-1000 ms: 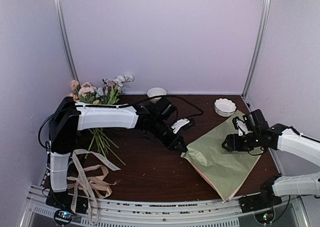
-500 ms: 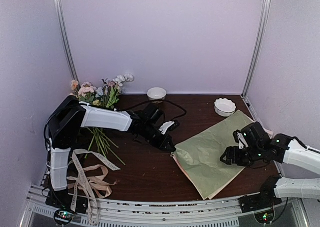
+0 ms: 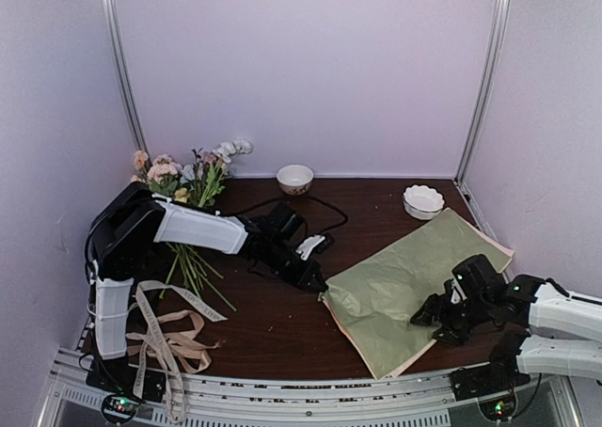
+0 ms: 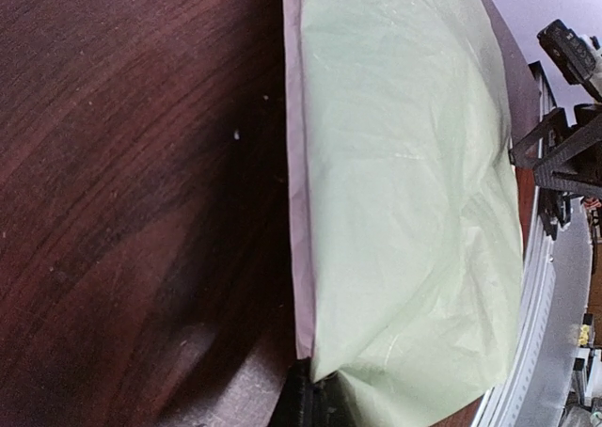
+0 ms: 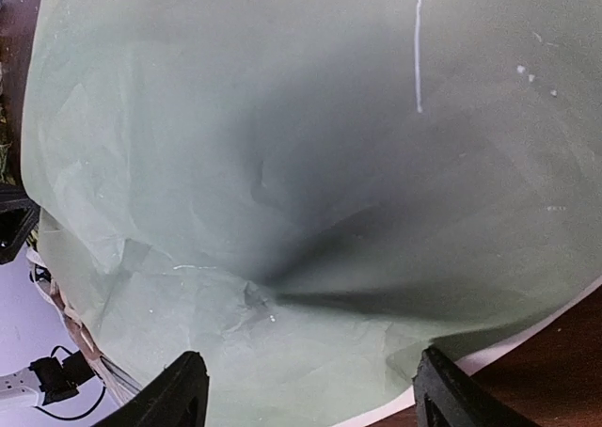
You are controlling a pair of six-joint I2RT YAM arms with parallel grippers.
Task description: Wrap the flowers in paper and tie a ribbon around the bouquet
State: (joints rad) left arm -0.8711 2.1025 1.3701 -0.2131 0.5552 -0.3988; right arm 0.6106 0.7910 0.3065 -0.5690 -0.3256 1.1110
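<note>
Two grippers are seen at the paper [image 3: 395,281]: its left corner is pinched tight by the left gripper [image 3: 318,284], while the right gripper [image 3: 435,316] is held with jaws spread wide just over its near right part, nothing grabbed. It's laid green-side up on the table [image 3: 273,324], right of centre

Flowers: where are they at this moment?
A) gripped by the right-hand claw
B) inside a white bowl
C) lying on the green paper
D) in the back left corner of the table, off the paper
D: the flowers lie in the back left corner of the table, stems on bare wood, well apart from the paper.
</note>
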